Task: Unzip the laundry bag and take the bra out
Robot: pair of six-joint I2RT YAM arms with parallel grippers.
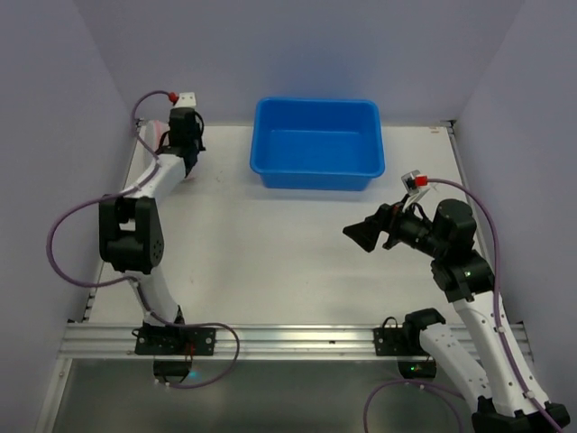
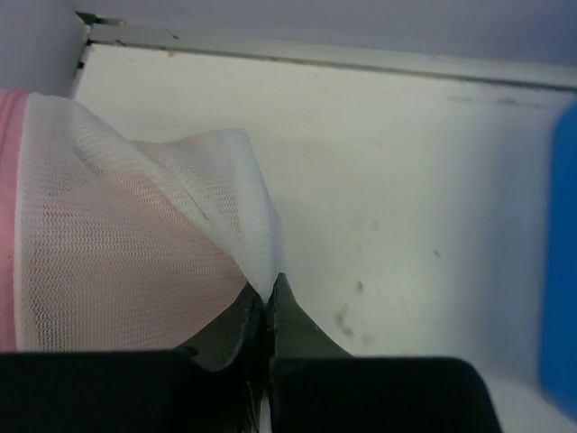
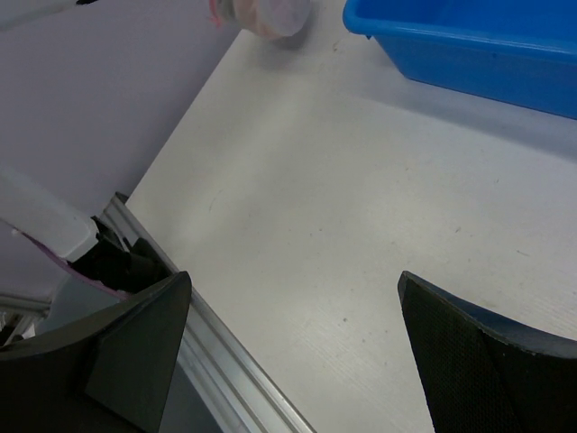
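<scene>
Laundry bag (image 2: 126,244) sits in the far-left corner of the tabletop (image 2: 406,180) — my left arm stretches out to it, left tool (image 2: 268,298) pinching a fold of mesh. Right arm hovers bent, right tool (image 3: 295,284) spread wide.

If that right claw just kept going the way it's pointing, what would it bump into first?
Probably the bare table, since the right gripper seems tilted down; the laundry bag lies far beyond. Depth is unclear.
</scene>
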